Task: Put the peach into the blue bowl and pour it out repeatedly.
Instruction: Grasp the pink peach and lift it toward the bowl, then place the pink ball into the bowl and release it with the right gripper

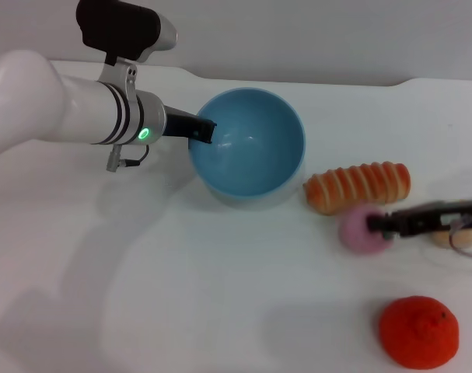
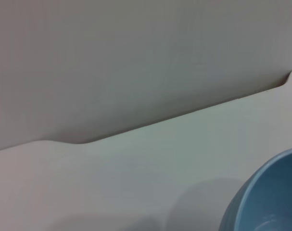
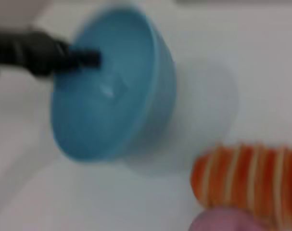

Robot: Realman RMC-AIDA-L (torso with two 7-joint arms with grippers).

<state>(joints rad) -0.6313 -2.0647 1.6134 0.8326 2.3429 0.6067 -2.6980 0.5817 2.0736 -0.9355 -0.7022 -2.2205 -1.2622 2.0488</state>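
The blue bowl (image 1: 251, 148) is upright over the white table, its empty inside facing up. My left gripper (image 1: 204, 130) is shut on the bowl's left rim and holds it; it also shows dark in the right wrist view (image 3: 83, 57) at the bowl (image 3: 112, 106). A part of the bowl's wall shows in the left wrist view (image 2: 271, 192). The pink-mauve peach (image 1: 360, 231) is held above the table right of the bowl, in front of a bread roll. My right gripper (image 1: 382, 224) is at the peach's right side, holding it. The peach's top shows in the right wrist view (image 3: 222, 224).
An orange-and-cream ridged bread roll (image 1: 358, 186) lies just behind the peach and also shows in the right wrist view (image 3: 247, 178). A bright orange-red bumpy fruit (image 1: 418, 332) sits at the front right. A beige lump (image 1: 457, 237) lies behind my right gripper. The table's back edge (image 2: 184, 115) meets a grey wall.
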